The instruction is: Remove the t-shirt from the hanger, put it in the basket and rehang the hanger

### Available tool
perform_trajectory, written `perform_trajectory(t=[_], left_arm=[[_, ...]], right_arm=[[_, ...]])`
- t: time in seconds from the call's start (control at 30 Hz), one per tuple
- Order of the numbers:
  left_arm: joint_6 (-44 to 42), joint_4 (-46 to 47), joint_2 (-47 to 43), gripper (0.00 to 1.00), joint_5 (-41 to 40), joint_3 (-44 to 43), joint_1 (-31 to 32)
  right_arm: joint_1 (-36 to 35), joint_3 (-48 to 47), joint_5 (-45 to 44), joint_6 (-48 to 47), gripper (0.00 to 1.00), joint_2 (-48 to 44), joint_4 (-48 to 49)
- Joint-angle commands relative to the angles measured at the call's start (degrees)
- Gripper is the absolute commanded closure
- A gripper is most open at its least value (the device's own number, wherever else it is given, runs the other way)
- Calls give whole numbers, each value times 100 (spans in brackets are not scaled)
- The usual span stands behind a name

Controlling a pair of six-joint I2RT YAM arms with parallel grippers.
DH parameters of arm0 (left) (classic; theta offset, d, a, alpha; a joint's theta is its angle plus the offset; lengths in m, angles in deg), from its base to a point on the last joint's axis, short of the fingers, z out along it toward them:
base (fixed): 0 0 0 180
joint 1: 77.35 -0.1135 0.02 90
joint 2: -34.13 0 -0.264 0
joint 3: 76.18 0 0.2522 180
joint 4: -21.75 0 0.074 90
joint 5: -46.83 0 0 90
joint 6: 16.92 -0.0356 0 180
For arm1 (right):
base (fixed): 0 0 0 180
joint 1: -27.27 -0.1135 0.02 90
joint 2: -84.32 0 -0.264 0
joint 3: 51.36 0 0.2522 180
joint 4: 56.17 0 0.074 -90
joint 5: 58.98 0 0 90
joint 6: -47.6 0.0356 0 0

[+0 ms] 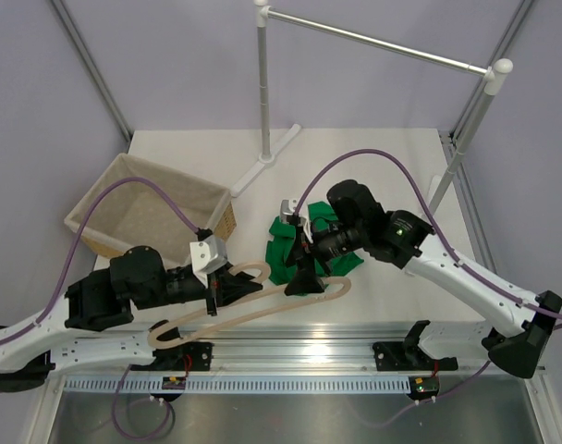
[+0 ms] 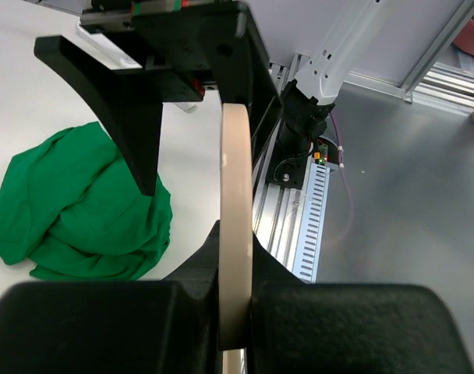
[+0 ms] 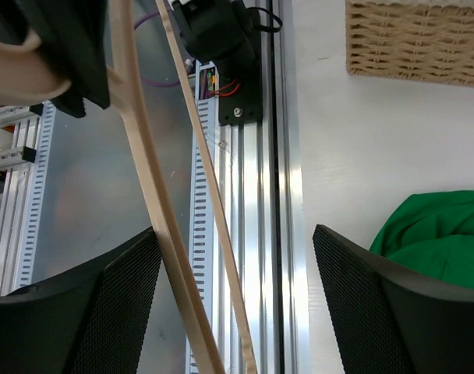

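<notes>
My left gripper [image 1: 227,289] clamps the hanger [image 1: 290,301]; my right gripper [image 3: 237,238] gapes wide around the hanger's bars, with the crumpled t-shirt [image 3: 436,234] below on the surface [image 3: 354,132].

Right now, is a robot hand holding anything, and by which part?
The left gripper is shut on the hanger, pinching a wooden bar near the hook. The right gripper is open and holds nothing.
</notes>
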Motion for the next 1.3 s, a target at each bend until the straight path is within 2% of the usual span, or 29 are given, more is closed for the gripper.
perform_trajectory(t=[0.0, 0.17, 0.47, 0.5, 0.57, 0.73, 0.77, 0.8, 0.83, 0.93, 0.97, 1.13, 1.27], left_arm=[[-109, 208, -155, 100, 96, -211, 18], [-74, 200, -270, 100, -18, -158, 18], [321, 261, -68, 100, -362, -342, 26], [339, 278, -67, 100, -344, -360, 26], [392, 305, -102, 100, -326, -413, 18], [524, 314, -217, 100, -397, -439, 26], [550, 305, -252, 93, -388, -431, 18], [559, 314, -322, 62, -388, -422, 18], [611, 314, -366, 45, -553, -431, 26], [708, 305, -515, 6, -721, -439, 26], [717, 305, -550, 1, -757, -457, 18], [927, 112, -682, 1, -1221, -659, 26], [981, 6, -779, 1, -1828, -747, 18]], right_arm=[[-63, 124, 2, -267, 19, -4, 112], [-107, 221, -129, -92, 43, 40, 445], [-116, 924, 388, 76, 67, -417, 1281], [-124, 968, 528, 76, 75, -486, 1325], [-116, 1117, 617, 145, 100, -574, 1509], [-125, 1329, 820, 418, 100, -952, 1931], [-116, 1338, 776, 540, 100, -1005, 1949], [-116, 1355, 741, 603, 100, -1136, 1993], [-116, 1408, 688, 734, 100, -1207, 2080], [-116, 1539, 460, 988, 100, -1506, 2222], [-116, 1557, 329, 1086, 100, -1559, 2222], [-124, 1610, -488, 1358, 100, -1726, 1836], [-116, 1575, -1701, 1587, 100, -1700, 1449]])
